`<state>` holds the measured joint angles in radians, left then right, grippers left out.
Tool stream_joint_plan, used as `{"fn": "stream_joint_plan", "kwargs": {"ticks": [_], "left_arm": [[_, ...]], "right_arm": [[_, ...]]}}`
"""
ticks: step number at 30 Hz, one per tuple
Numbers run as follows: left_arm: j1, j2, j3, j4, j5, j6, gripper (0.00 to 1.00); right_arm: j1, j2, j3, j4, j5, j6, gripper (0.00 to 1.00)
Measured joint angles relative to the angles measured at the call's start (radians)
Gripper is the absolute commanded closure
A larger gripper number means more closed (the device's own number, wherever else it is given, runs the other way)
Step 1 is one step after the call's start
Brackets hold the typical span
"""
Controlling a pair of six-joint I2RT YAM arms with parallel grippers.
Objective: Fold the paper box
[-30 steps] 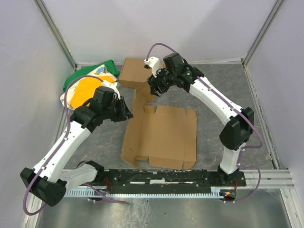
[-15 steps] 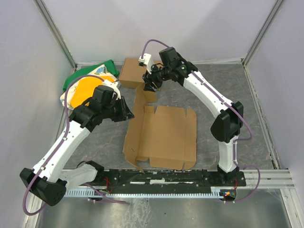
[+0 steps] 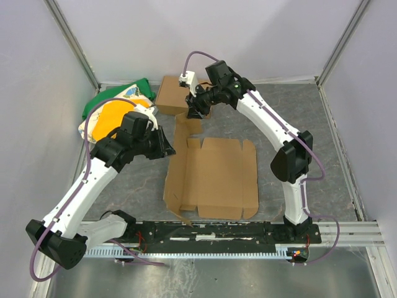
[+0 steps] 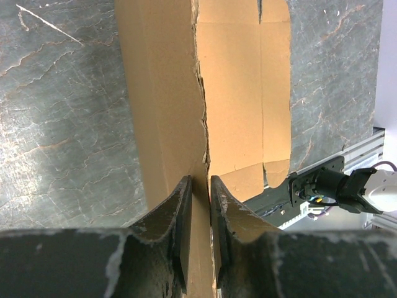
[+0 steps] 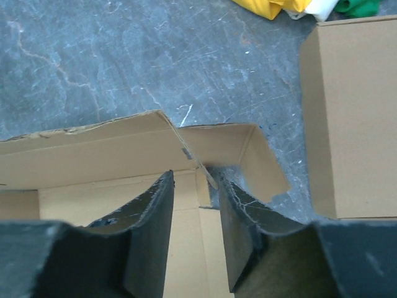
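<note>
The paper box [image 3: 214,177] lies as a brown die-cut sheet in the middle of the table, its left wall raised. My left gripper [image 3: 166,145] is shut on that raised wall, and the cardboard edge [image 4: 200,155] stands pinched between its fingers [image 4: 183,205]. My right gripper [image 3: 197,112] hovers over the sheet's far left corner. Its jaws are open. In the right wrist view the corner flap [image 5: 260,164] sticks out past the right gripper [image 5: 193,179], and the flap's thin edge runs in close to the right finger [image 5: 239,205].
A ready-made brown cardboard box [image 3: 173,94] sits at the back, just behind the right gripper, and shows as a ready-made box [image 5: 356,118] in the right wrist view. A green, yellow and white bag [image 3: 115,112] lies at the back left. Aluminium rail [image 3: 236,233] runs along the near edge.
The right gripper has moved a little left to the sheet's far left corner flap, and its jaws have narrowed. The left gripper keeps its grip on the raised wall.
</note>
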<state>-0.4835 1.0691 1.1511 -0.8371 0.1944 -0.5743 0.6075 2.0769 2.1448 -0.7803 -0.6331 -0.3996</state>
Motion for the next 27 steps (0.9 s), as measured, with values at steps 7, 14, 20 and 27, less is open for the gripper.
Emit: {"fn": "stream_joint_plan", "kwargs": {"ticks": [7, 14, 20, 27], "left_arm": [[0.0, 0.007, 0.0, 0.002, 0.021, 0.0, 0.75], [0.0, 0.011, 0.0, 0.006, 0.026, 0.0, 0.75], [0.0, 0.02, 0.0, 0.009, 0.039, 0.0, 0.76], [0.0, 0.033, 0.0, 0.019, 0.046, -0.001, 0.75]], "right_arm": [[-0.001, 0.0, -0.039, -0.017, -0.048, 0.014, 0.62], [0.01, -0.002, -0.083, -0.015, -0.082, 0.087, 0.8], [0.052, -0.002, -0.09, -0.003, -0.007, 0.218, 0.95], [0.087, -0.02, -0.117, 0.051, 0.134, 0.437, 0.94]]}}
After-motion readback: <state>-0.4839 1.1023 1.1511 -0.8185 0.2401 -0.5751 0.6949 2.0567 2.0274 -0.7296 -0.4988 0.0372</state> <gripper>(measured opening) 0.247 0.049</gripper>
